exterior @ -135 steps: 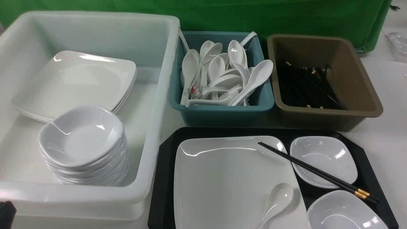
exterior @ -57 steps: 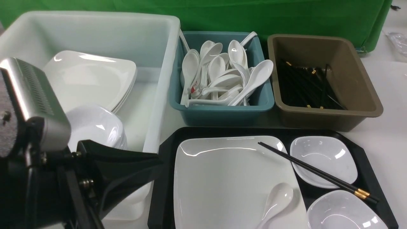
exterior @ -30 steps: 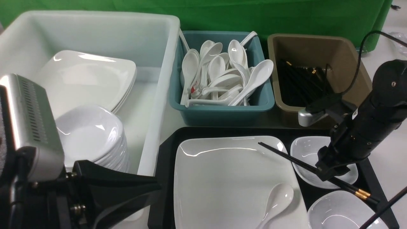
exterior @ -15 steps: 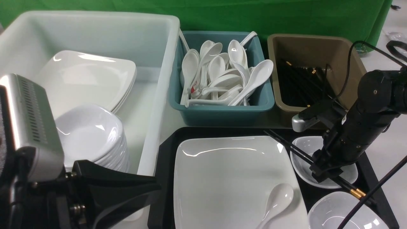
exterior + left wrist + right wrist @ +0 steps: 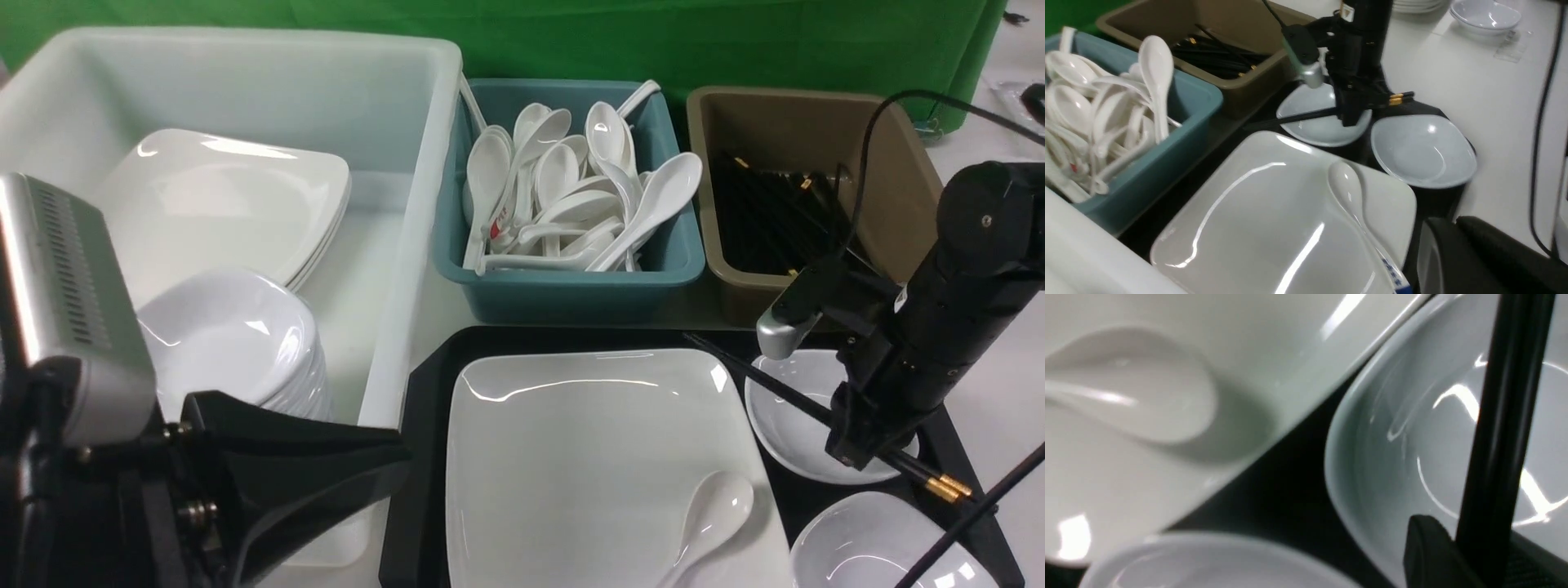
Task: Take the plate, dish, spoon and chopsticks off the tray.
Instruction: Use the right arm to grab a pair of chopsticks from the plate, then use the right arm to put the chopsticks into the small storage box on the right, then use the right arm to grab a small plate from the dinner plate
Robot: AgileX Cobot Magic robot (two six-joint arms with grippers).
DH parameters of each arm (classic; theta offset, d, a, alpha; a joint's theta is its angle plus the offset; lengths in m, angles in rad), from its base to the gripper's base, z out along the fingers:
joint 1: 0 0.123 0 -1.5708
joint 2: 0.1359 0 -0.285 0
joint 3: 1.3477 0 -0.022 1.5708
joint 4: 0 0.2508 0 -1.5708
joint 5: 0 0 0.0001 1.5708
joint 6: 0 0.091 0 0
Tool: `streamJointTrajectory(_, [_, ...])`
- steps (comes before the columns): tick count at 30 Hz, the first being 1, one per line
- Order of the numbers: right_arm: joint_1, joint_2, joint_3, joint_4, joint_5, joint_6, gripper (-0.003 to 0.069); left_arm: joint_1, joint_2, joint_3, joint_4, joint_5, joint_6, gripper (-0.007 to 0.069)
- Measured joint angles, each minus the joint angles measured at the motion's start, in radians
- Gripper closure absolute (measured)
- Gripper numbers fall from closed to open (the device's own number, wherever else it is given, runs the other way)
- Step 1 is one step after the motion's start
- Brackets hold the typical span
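Green cloth (image 5: pixel 653 33) backs a white table (image 5: pixel 1000 367).

Front view. Black tray (image 5: pixel 418 457) sits nearest the camera, just right of a white tub (image 5: pixel 412 245) that holds spare plates (image 5: pixel 212 204) and stacked dishes (image 5: pixel 224 347). Behind the tray are a teal tub (image 5: pixel 571 296) full of spare spoons (image 5: pixel 571 204) and, beside it, a brown tub (image 5: pixel 788 122) with spare chopsticks (image 5: pixel 775 220). The plate (image 5: pixel 588 441) fills the tray's left part. The spoon (image 5: pixel 712 508) lies bowl up on the plate's near right corner. A far dish (image 5: pixel 784 429) and a near dish (image 5: pixel 865 547) occupy the tray's right part. The right claw (image 5: pixel 849 453) is clamped on the chopsticks (image 5: pixel 775 390) close to their gold bands. The pair slants across the far dish, thin tips over the tray's far edge by the plate's corner. The left claw (image 5: pixel 400 467) hangs at the tray's left edge with nothing seen in it; open or closed cannot be told.

Left wrist view. The right claw stands over the far dish, chopsticks passing through it. The two dishes sit just beside each other. The left claw's fingers show only as dark blurred shapes.

Right wrist view. Close and blurred. The chopsticks cross the far dish as one black bar with a claw finger against them. A strip of tray separates plate and dishes.
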Motion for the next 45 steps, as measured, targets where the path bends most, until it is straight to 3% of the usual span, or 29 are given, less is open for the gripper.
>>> streamJointTrajectory(5, [0.035, -0.118, 0.0, 0.005, -0.03, -0.043, 0.0531, 0.0, 0.0, 0.0, -0.001, -0.11, 0.0, 0.0607])
streamJointTrajectory(7, [0.043, -0.186, 0.0, 0.036, -0.161, 0.022, 0.0531, 0.0, 0.0, 0.0, -0.003, -0.179, 0.0, 0.0607])
streamJointTrajectory(11, [0.016, -0.214, -0.048, 0.057, -0.391, 0.226, 0.0531, 0.0, 0.0, 0.0, -0.005, -0.267, 0.0, 0.0607])
streamJointTrajectory(12, [-0.01, -0.194, -0.085, 0.058, -0.497, 0.363, 0.0531, 0.0, 0.0, 0.0, -0.005, -0.306, 0.0, 0.0607])
streamJointTrajectory(13, [-0.013, -0.186, -0.095, 0.058, -0.508, 0.378, 0.0531, 0.0, 0.0, 0.0, -0.006, -0.309, 0.0, 0.0607])
streamJointTrajectory(15, [-0.046, -0.119, -0.164, 0.058, -0.616, 0.545, 0.0531, 0.0, 0.0, 0.0, -0.008, -0.327, 0.0, 0.0607])
streamJointTrajectory(19, [-0.075, -0.006, -0.255, 0.058, -0.686, 0.649, 0.0522, 0.0, 0.003, 0.0, -0.008, -0.325, 0.0, 0.0607])
streamJointTrajectory(20, [-0.082, 0.044, -0.29, 0.058, -0.69, 0.675, 0.0491, 0.0, 0.003, 0.0, -0.008, -0.321, 0.0, 0.0607])
streamJointTrajectory(23, [-0.087, 0.121, -0.329, 0.058, -0.661, 0.704, 0.0298, 0.0, 0.004, 0.0, -0.008, -0.315, 0.0, 0.0607])
streamJointTrajectory(24, [-0.087, 0.124, -0.329, 0.058, -0.658, 0.705, 0.0298, 0.0, 0.005, 0.0, -0.008, -0.315, 0.0, 0.0607])
streamJointTrajectory(26, [-0.087, 0.131, -0.33, 0.058, -0.61, 0.707, 0.0185, 0.0, 0.006, 0.0, -0.006, -0.305, 0.0, 0.0607])
streamJointTrajectory(28, [-0.087, 0.104, -0.332, 0.049, -0.553, 0.705, 0.0154, 0.0, 0.006, 0.0, 0.01, -0.29, 0.0, 0.0607])
streamJointTrajectory(31, [-0.087, 0.041, -0.332, 0.029, -0.442, 0.698, 0.0198, 0.0, 0.006, 0.0, 0.042, -0.265, 0.0, 0.0607])
streamJointTrajectory(38, [-0.042, -0.204, -0.248, -0.032, 0.012, 0.649, 0.0491, 0.0, 0.008, 0.0, 0.056, -0.163, 0.0, 0.0607])
streamJointTrajectory(42, [0.107, -0.39, 0.029, -0.073, 0.127, 0.667, 0.0482, 0.0, 0.008, 0.0, 0.056, -0.157, 0.0, 0.0607])
streamJointTrajectory(45, [0.216, -0.474, 0.216, -0.086, 0.136, 0.69, 0.0388, 0.0, 0.008, 0.0, 0.056, -0.157, 0.0, 0.0607])
